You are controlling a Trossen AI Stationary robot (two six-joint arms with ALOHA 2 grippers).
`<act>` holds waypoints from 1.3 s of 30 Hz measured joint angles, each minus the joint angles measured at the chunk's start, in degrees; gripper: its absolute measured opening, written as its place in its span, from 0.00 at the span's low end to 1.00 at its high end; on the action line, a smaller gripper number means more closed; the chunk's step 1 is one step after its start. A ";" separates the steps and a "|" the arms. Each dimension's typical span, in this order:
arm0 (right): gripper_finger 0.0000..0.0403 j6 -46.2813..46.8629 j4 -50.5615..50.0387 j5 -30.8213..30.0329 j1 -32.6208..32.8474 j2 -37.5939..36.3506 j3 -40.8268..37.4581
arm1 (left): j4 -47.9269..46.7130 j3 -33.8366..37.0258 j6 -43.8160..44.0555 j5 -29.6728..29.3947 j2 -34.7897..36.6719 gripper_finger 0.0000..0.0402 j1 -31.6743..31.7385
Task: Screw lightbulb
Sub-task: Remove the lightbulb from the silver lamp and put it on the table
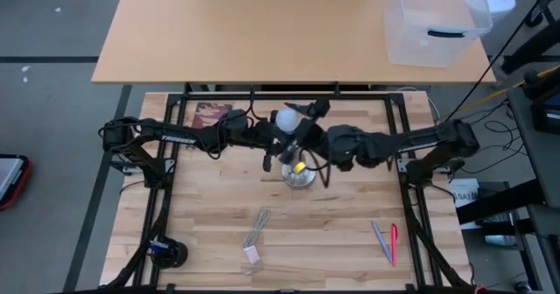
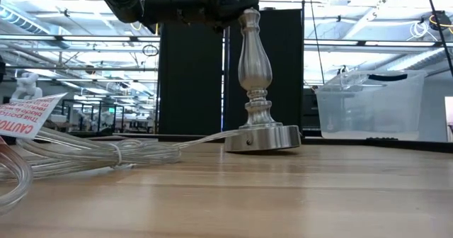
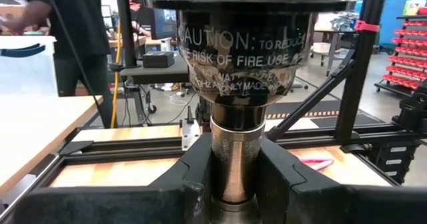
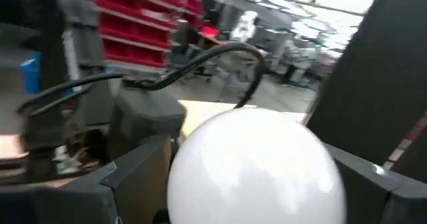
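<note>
The silver stand (image 2: 255, 75) stands upright on its round base (image 2: 263, 137) near the table's middle. Its black socket (image 3: 240, 57), with a caution label, fills the top of the left wrist view. The white frosted lightbulb (image 1: 285, 119) is at the top of the stand. Its screw base is hidden. My left gripper (image 1: 275, 141) reaches in from the table's left and is shut on the stand's post. My right gripper (image 1: 297, 126) reaches in from the table's right and is shut on the bulb (image 4: 257, 164). My left gripper pinches the stand's post just under the black socket (image 3: 233, 151), one finger (image 3: 193, 177) on each side. The fingers come level from the table's left and lie across the post. The stand is upright with its base on the table. My right gripper holds the bulb's round globe (image 4: 200, 171) between its two fingers (image 4: 133, 167), coming from the table's right. The globe fills the gap between them. How the bulb meets the socket is hidden by the globe and the arms.
The stand's clear cord (image 2: 85, 153), with a red-and-white tag, lies coiled toward the near edge (image 1: 256, 231). Pens (image 1: 385, 241) lie near right and a black roll (image 1: 166, 252) near left. A clear plastic bin (image 1: 433, 23) stands on the far table.
</note>
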State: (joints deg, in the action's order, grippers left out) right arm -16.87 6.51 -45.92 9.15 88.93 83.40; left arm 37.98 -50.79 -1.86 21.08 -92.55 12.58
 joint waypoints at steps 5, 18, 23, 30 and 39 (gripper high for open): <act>0.80 -1.44 5.33 -5.39 -0.04 2.75 0.00 | 0.00 0.01 0.25 -0.63 0.00 0.19 0.00; 0.60 -1.83 9.46 -5.21 0.05 3.78 0.00 | -0.02 0.01 -0.02 -0.71 0.00 0.19 0.00; 0.60 -1.18 6.17 -2.89 0.02 3.06 0.04 | -0.02 -0.01 -0.30 -0.67 0.00 0.19 0.00; 0.66 3.84 -4.99 16.79 -2.92 -1.48 0.07 | 0.07 0.01 -1.04 2.79 0.00 0.19 -0.18; 0.61 5.40 -8.48 39.07 -10.27 -3.17 0.07 | 0.00 0.03 -0.60 5.01 0.00 0.19 -0.28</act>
State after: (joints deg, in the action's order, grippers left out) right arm -11.47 -1.98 -6.84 -1.13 85.76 83.46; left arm 37.98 -50.76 -2.46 26.08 -92.55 12.29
